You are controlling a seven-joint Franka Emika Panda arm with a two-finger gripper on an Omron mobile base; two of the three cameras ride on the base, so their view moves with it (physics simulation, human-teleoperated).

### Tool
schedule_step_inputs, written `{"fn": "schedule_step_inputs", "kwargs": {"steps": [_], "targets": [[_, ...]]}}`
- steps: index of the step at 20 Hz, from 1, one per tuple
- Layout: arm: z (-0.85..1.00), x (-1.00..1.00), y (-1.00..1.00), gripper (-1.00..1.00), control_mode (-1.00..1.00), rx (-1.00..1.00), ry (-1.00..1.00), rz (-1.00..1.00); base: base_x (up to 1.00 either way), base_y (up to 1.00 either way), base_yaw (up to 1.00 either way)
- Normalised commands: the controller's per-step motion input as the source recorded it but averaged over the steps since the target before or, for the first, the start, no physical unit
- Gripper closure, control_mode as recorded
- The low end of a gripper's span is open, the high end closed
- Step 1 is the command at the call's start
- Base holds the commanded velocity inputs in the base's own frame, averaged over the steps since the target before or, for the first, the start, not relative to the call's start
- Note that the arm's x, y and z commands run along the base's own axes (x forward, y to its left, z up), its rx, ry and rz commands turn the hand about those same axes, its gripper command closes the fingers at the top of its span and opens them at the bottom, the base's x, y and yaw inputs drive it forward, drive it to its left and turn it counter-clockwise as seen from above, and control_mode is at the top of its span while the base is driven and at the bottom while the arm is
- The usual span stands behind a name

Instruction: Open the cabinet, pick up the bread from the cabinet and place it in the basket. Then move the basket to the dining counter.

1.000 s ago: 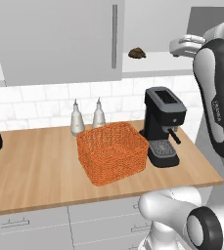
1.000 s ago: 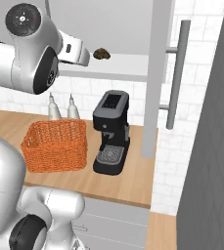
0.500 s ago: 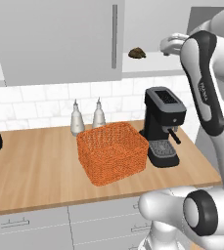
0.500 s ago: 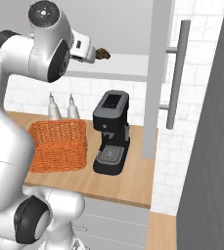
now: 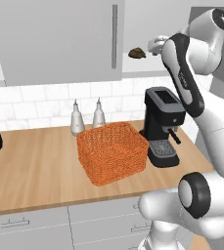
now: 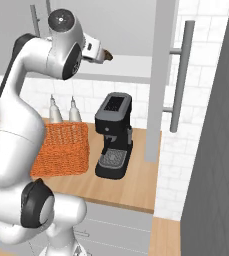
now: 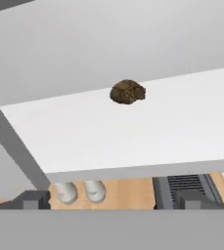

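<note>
The cabinet (image 5: 59, 39) stands open on the side above the coffee machine (image 5: 161, 124), and the bread (image 5: 137, 52) lies alone on its white shelf (image 7: 133, 132). The basket (image 5: 112, 152) sits on the counter (image 5: 30, 171) just left of the coffee machine, and I see nothing inside it. My arm is raised high, level with the shelf, reaching toward the bread. My jaws (image 7: 113, 199) are spread wide, holding nothing, just short of the bread.
</note>
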Motion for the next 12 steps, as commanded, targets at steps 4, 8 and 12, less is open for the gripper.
{"fn": "schedule_step_inputs", "kwargs": {"steps": [4,8,12], "targets": [[-0.01,0.66,0.0,-1.0,-1.0,0.0,0.0,0.0,0.0,0.0,0.0],[0.0,0.52,0.0,-1.0,-1.0,0.0,0.01,0.0,0.0,0.0,0.0],[-0.05,0.47,0.0,-1.0,-1.0,0.0,0.0,0.0,0.0,0.0,0.0]]}}
